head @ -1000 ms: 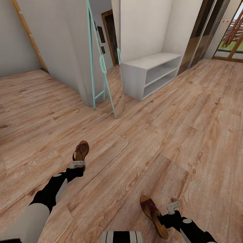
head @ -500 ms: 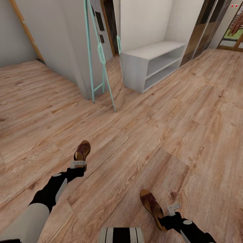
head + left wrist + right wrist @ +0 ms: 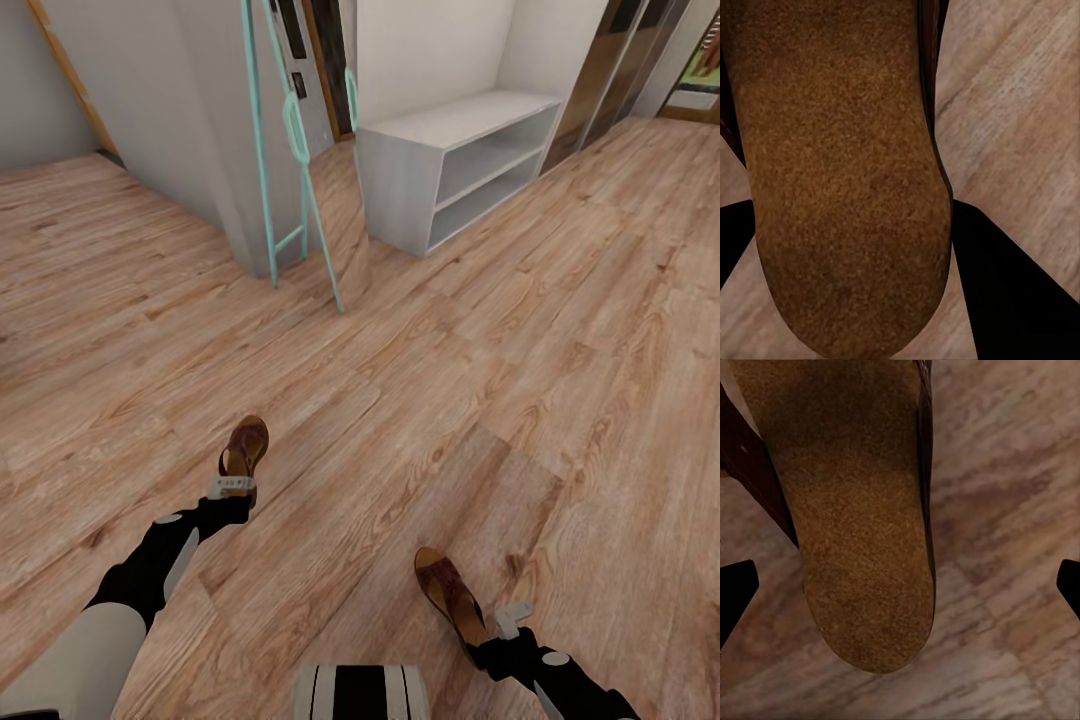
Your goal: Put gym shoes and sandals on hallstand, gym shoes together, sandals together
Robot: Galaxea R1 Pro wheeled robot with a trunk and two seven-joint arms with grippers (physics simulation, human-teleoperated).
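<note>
Camera tilted down – right sandal unmoved, heels gripper-hidden.

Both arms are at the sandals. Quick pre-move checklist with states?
1. Left gripper closed on left sandal: ok. In the wrist view its fingers sit against both sides of the heel.
2. Right gripper closed on right sandal: not ok. Its fingers are spread wide, with floor showing between them and the sandal.
3. Sandals lifted off the floor: cannot tell.
4. Target rack confirmed: ok. The shelf unit ahead is white, with open shelves.
5. Gym shoes located: cannot tell.
</note>
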